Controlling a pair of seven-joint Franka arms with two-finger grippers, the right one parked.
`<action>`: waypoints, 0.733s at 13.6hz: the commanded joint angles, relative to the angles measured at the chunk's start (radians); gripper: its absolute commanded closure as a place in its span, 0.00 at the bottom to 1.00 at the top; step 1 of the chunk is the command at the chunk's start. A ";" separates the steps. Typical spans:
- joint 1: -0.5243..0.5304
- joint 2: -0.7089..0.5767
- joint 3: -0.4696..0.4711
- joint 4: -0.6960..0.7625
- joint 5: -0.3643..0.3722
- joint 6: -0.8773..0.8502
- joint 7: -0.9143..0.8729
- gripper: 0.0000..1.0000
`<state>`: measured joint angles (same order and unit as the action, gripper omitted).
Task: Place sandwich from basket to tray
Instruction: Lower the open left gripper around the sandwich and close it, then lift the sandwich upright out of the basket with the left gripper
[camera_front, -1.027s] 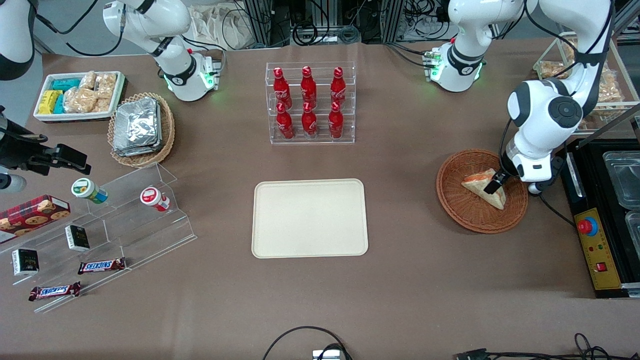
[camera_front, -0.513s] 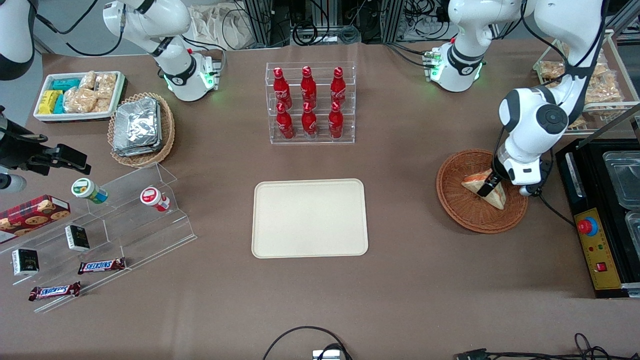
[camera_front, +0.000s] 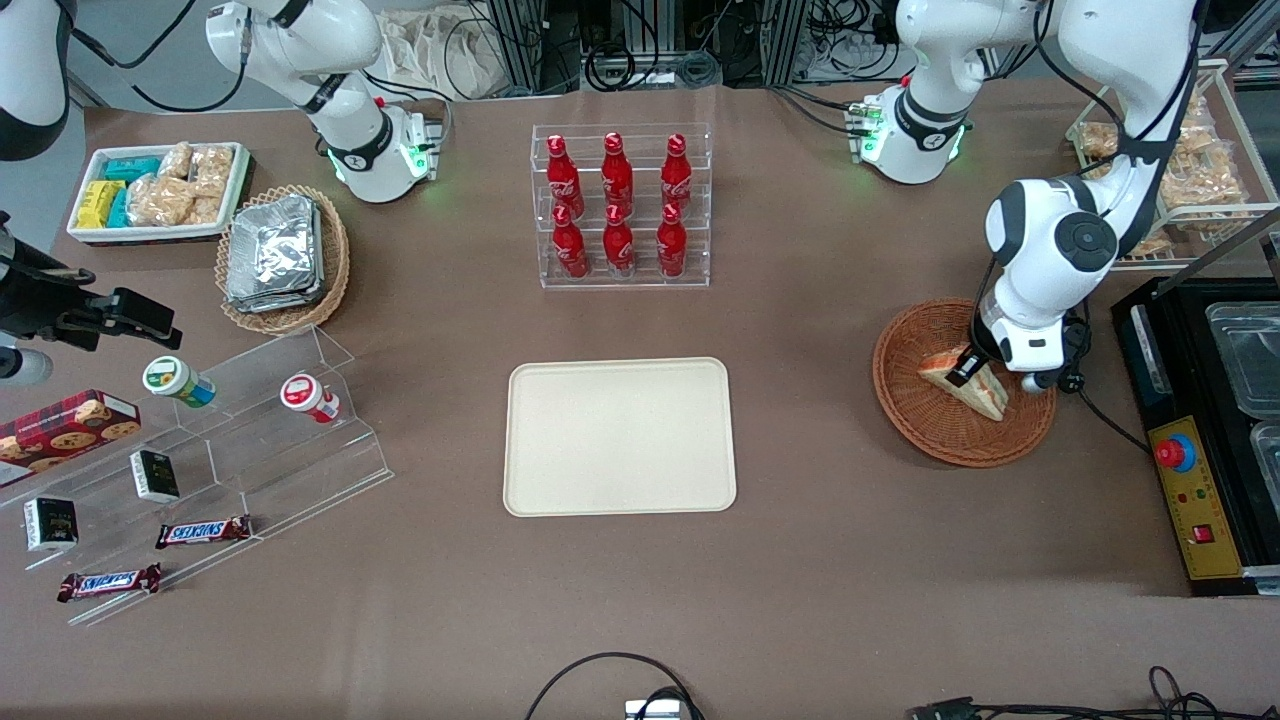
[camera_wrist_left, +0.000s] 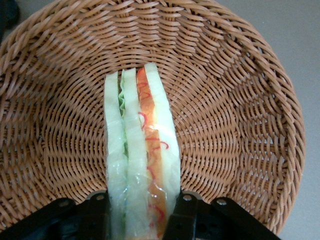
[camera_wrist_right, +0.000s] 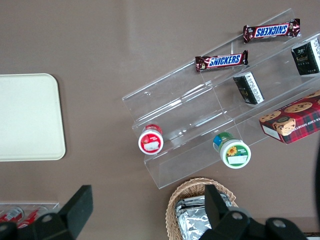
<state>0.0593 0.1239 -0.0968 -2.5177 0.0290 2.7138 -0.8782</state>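
The sandwich (camera_front: 985, 392) is a pale bread wedge with orange-red and green filling, standing on edge in the round reddish-brown wicker basket (camera_front: 935, 430) toward the working arm's end of the table. My gripper (camera_front: 966, 370) is down in the basket, shut on the sandwich. In the left wrist view the black fingers (camera_wrist_left: 182, 215) press both bread faces of the sandwich (camera_wrist_left: 142, 140), with the basket (camera_wrist_left: 240, 125) weave all round it. The cream tray (camera_front: 620, 437) lies flat and bare at mid-table, also seen in the right wrist view (camera_wrist_right: 25, 117).
A clear rack of red bottles (camera_front: 620, 205) stands farther from the front camera than the tray. A black box with a red button (camera_front: 1190, 480) sits beside the basket. A tan basket of foil packs (camera_front: 283, 258), a white snack bin (camera_front: 160, 190) and a clear stepped stand (camera_front: 230, 440) lie toward the parked arm's end.
The arm's wrist has shifted toward the tray side of the basket, and the gripper has come down and closed on the sandwich standing on edge.
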 joint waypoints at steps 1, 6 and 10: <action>-0.010 -0.044 0.002 -0.010 0.019 -0.006 0.004 0.79; -0.010 -0.217 0.000 0.031 0.019 -0.288 0.249 0.78; -0.012 -0.265 -0.078 0.127 0.017 -0.469 0.392 0.78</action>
<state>0.0565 -0.1206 -0.1307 -2.4390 0.0360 2.3247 -0.5402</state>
